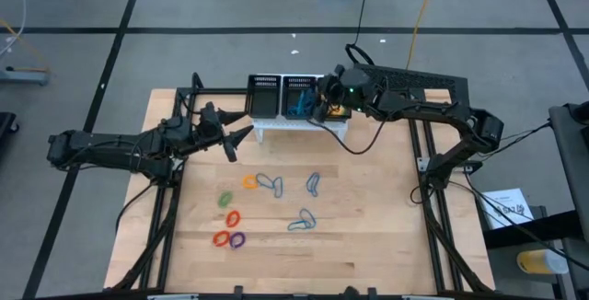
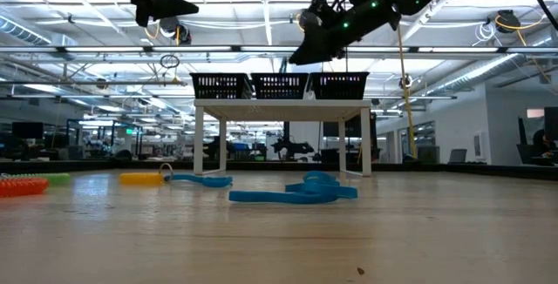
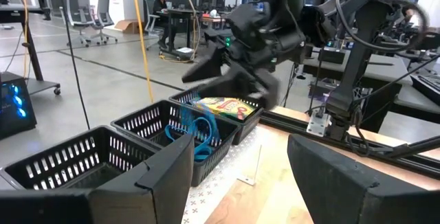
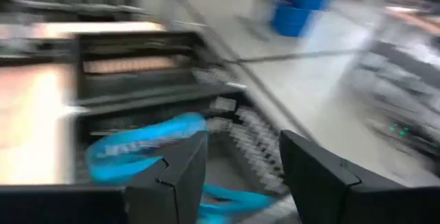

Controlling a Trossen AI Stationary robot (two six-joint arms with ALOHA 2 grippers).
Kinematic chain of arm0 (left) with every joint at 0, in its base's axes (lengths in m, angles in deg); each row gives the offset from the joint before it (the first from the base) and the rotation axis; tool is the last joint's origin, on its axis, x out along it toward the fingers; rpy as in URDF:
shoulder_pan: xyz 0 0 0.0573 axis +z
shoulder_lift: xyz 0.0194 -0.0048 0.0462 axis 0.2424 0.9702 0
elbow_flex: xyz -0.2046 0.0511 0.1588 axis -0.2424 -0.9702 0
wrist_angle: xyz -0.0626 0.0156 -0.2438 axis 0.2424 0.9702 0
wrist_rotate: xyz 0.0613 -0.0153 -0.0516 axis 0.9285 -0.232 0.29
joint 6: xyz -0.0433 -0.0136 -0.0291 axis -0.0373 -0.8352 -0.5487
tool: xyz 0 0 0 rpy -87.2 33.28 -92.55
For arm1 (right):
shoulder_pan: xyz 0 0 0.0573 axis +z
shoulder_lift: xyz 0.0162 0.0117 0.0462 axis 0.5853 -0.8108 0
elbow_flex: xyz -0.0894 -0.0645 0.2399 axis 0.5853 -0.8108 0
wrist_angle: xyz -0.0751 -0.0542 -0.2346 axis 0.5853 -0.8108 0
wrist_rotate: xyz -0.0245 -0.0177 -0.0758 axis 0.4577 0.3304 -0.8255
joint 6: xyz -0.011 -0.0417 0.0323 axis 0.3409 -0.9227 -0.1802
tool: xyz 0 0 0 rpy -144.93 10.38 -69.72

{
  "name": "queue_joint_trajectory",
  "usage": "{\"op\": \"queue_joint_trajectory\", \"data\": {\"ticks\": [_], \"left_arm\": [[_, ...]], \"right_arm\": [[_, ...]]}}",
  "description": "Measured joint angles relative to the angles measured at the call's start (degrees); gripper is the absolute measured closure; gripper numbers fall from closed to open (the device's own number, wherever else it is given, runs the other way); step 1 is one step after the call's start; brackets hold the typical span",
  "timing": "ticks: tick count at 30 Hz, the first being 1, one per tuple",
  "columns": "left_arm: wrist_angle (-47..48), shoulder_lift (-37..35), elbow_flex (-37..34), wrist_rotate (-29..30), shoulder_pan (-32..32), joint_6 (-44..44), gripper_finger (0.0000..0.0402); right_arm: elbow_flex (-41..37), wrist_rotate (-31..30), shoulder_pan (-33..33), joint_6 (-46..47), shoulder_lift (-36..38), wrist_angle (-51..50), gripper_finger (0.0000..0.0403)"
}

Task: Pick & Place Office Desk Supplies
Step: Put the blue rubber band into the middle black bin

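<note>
- Right gripper over the black mesh organiser, above its middle compartment; fingers parted, with a blue loop seen just past them in the right wrist view. Cannot tell whether held or already lying in the bin.
- Risk, as a judgement: if released off-centre, loop likely to catch on a divider or rim and hang out, being thin and floppy.
- Left gripper raised near the organiser's left end, fingers spread wide, nothing between them; risk of arms crowding if both close on the bins together.
- Organiser on a small white stand, 3 compartments: left one apparently empty, middle holding blue loops, right holding a yellow-and-green crayon box.
- On the table: 3 blue loop clusters, plus orange, green, red and purple loops, well apart from the organiser.
</note>
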Motion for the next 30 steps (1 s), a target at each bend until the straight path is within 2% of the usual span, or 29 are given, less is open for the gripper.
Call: {"op": "queue_joint_trajectory", "data": {"ticks": [2,4,9,13,18,20,30], "left_arm": [[0.0,0.0,0.0,0.0,0.0,0.0,0.0158],[0.0,0.0,0.0,0.0,0.0,0.0,0.0158],[0.02,0.0,0.0,0.0,0.0,0.02,0.0158],[0.07,0.0,0.0,0.0,0.0,0.05,0.0158],[0.26,0.0,0.0,0.0,0.0,0.06,0.0158],[0.33,0.0,0.0,0.0,0.0,0.07,0.0158],[0.57,0.0,0.0,0.0,0.0,0.07,0.0158]], "right_arm": [[0.0,-1.63,-0.02,-0.01,0.0,-0.24,0.0233],[0.0,2.56,-0.02,-1.11,0.0,-0.43,0.0235],[0.0,6.4,0.11,1.81,0.0,-0.38,0.0238],[0.0,14.6,0.54,2.33,0.0,-0.73,0.0239],[0.0,28.8,3.42,2.48,0.11,-3.08,0.0239],[0.0,32.72,5.18,2.48,0.52,-4.29,0.0239],[-0.69,33.76,17.78,-1.69,0.5,-11.94,0.025]]}}
